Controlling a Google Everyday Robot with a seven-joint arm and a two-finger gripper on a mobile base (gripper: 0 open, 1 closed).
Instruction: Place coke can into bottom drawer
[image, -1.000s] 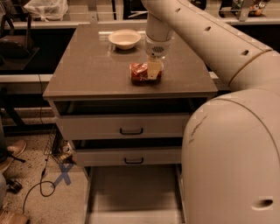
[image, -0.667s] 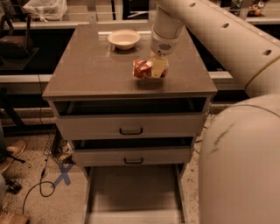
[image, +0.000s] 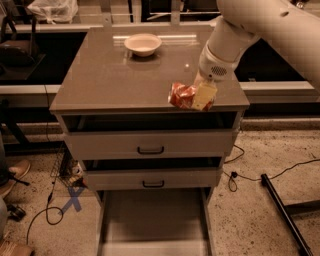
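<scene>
The coke can (image: 181, 95), red with dented sides, lies sideways in my gripper (image: 200, 96), which is shut on it. The can is held just above the front right part of the cabinet top (image: 110, 80), near its front edge. My white arm comes in from the upper right. The bottom drawer (image: 152, 220) is pulled out at floor level below the cabinet, a wide grey tray with a flat floor and a pale front edge. Its floor shows nothing on it.
A white bowl (image: 143, 44) stands at the back middle of the cabinet top. Two grey drawer fronts with black handles (image: 150, 150) sit slightly ajar above the open tray. Cables (image: 250, 175) and a black bar (image: 285, 212) lie on the floor right.
My gripper has carried the coke can from the middle of the cabinet top toward the front right edge. The view has not shifted, but the arm fills less of it.
</scene>
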